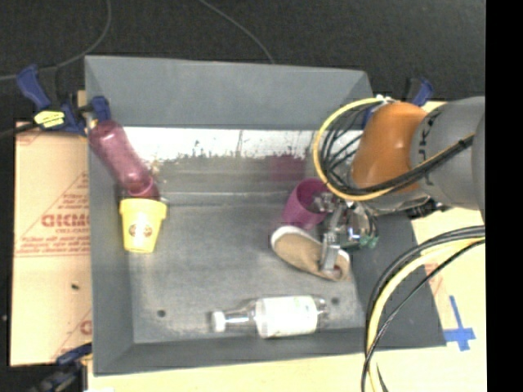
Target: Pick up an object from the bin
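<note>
The gripper [331, 256] is resting at the right end of a tan shoe [299, 251], which is lying beneath and left of the jaws. Whether the jaws are apart cannot be told. A purple cup [302, 204] is lying just beyond them.

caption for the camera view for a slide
Arm poised over a tan shoe beside a purple cup in the grey bin

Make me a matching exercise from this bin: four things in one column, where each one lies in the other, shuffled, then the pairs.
1 yellow cup
2 purple cup
3 clear bottle
4 tan shoe

A partly under the claw
B lying along the bin's bottom side
C left side, just below the pink bottle
D just above the tan shoe

Pairs: 1-C, 2-D, 3-B, 4-A
</note>
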Action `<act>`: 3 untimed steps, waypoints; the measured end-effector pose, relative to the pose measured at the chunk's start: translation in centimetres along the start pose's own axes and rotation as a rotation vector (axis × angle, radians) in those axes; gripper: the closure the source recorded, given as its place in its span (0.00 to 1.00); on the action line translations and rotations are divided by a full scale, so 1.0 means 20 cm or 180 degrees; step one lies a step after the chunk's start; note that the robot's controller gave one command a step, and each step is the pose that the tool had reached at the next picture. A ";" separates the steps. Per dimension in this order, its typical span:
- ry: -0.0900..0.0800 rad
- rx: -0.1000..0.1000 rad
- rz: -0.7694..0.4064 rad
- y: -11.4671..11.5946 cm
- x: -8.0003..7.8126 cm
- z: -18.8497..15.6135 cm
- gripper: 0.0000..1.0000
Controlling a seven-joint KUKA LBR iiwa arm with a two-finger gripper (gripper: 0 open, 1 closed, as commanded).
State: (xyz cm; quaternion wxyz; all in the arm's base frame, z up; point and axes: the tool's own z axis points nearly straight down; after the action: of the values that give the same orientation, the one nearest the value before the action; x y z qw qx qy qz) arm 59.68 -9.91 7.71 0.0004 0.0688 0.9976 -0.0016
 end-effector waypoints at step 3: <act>-0.0026 -0.0004 -0.0344 0.18 -0.04 0.03 0.00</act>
State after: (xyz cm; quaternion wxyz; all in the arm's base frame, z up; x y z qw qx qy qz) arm 60.90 -6.52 7.16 0.0043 0.0148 0.9999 -0.0013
